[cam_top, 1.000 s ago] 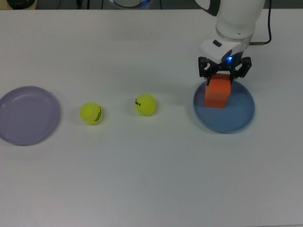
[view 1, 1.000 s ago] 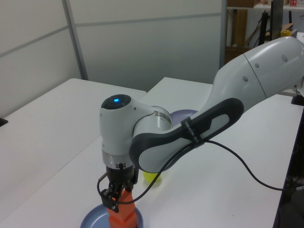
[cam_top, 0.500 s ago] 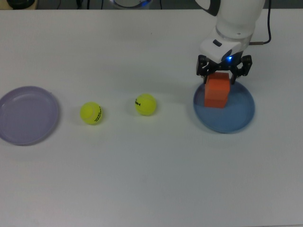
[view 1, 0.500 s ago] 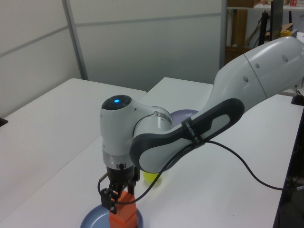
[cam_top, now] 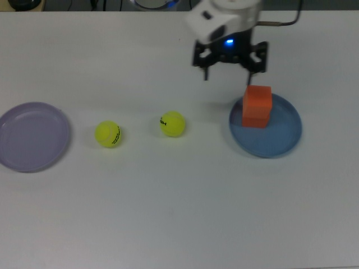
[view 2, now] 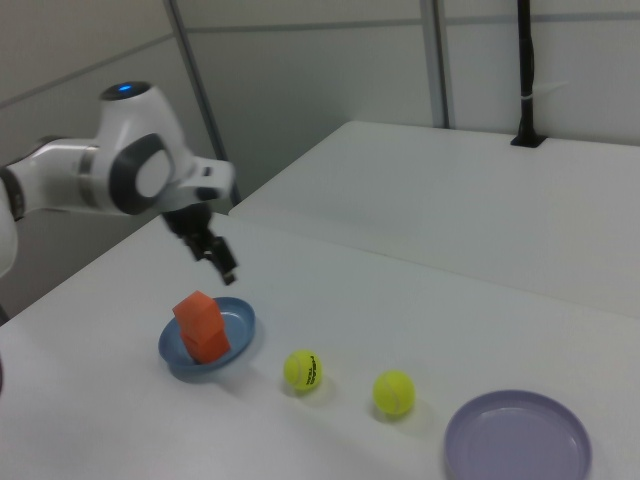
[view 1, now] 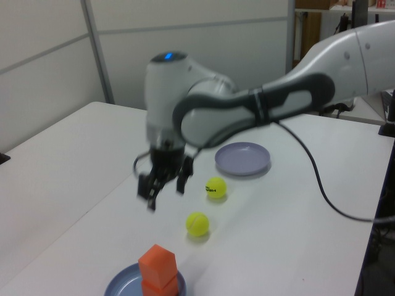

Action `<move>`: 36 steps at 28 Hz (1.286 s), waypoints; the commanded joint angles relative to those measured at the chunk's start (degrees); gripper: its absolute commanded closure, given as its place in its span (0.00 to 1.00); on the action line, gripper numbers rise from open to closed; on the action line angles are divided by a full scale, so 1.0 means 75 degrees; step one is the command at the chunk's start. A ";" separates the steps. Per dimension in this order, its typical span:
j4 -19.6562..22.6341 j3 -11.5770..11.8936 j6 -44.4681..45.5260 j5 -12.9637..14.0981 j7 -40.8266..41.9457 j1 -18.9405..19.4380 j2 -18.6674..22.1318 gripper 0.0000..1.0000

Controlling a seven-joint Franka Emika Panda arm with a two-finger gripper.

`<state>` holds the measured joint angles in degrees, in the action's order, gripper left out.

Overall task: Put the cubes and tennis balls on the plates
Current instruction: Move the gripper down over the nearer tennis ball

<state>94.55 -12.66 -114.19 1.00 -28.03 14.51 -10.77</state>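
You've got two cubes (cam_top: 257,106), stacked into an upright column on the blue plate (cam_top: 279,141), just off to the top view's right of and below your gripper (cam_top: 230,66). Two balls, one (cam_top: 173,124) near, one (cam_top: 107,134) further toward the top view's left. The lavender plate (cam_top: 22,151) sits farthest out, holding nothing. Gripper's spread open, holding nothing.
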 commanded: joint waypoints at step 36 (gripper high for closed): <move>0.1479 0.1185 -0.1532 0.0347 0.1499 -0.0271 -0.1200 0.00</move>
<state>103.69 -4.43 -123.36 3.55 -18.13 11.67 -19.89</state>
